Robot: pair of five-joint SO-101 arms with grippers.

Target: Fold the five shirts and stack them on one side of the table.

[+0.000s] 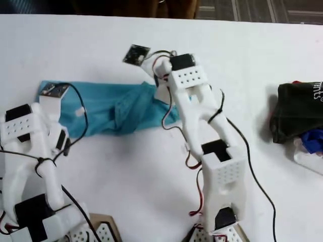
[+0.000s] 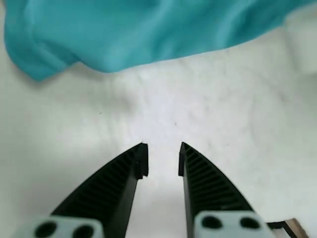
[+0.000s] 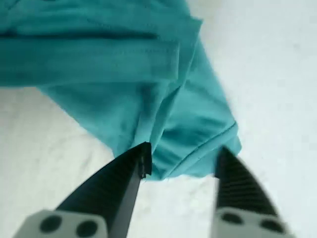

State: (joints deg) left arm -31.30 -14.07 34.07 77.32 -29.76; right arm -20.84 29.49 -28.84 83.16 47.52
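A teal shirt (image 1: 111, 108) lies folded into a long strip across the white table (image 1: 126, 191). My left arm (image 1: 30, 131) is at the strip's left end. Its gripper (image 2: 162, 158) hovers over bare table with its fingers a little open and nothing between them, and the teal shirt (image 2: 148, 34) lies just beyond the tips. My right arm (image 1: 202, 111) is at the strip's right end. Its gripper (image 3: 184, 161) is open, its fingers straddling the end of the teal shirt (image 3: 124, 74) without closing on it.
At the table's right edge lies a dark green folded garment (image 1: 298, 111), with blue cloth (image 1: 313, 138) and white cloth (image 1: 308, 159) beside it. Red and black cables (image 1: 194, 166) hang from the arms. The table's far edge (image 1: 75, 16) runs behind the shirt.
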